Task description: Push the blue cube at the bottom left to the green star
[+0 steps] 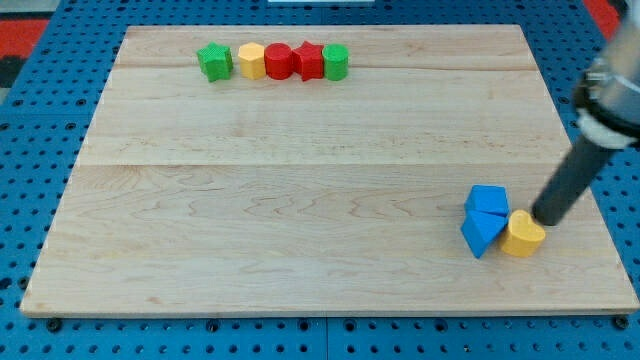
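A blue cube point(488, 200) lies near the view's bottom right on the wooden board point(300, 200), touching a blue triangular block point(481, 234) below it and a yellow block point(523, 233) at its lower right. The green star point(213, 61) lies at the view's top left, at the left end of a row of blocks. My tip point(546, 217) is just right of the blue cube and just above the yellow block, close to or touching it.
Right of the green star, in one touching row, lie a yellow block point(251, 61), a red cylinder point(278, 61), a red star point(309, 61) and a green cylinder point(336, 62). A blue pegboard point(40, 150) surrounds the board.
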Robot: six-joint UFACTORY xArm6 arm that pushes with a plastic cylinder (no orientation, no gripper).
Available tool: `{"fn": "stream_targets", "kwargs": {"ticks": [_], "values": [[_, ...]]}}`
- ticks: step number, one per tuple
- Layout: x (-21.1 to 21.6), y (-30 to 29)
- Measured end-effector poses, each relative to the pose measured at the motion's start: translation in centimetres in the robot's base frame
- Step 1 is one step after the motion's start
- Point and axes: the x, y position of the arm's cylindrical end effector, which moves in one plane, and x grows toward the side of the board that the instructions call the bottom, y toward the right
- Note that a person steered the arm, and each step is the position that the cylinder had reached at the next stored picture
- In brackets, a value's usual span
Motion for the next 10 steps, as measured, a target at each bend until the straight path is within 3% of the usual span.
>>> {"fn": "stream_targets", "kwargs": {"ticks": [1, 2, 4, 5, 6, 7, 8, 10], "values": [[-0.1, -8.4], [-2.8, -17.8], [-7.8, -17.3], [-13.9, -21.5], [-18.6, -31.9], [-15.5, -33.8], [-16.4, -38.8], [-19.2, -42.5]]}}
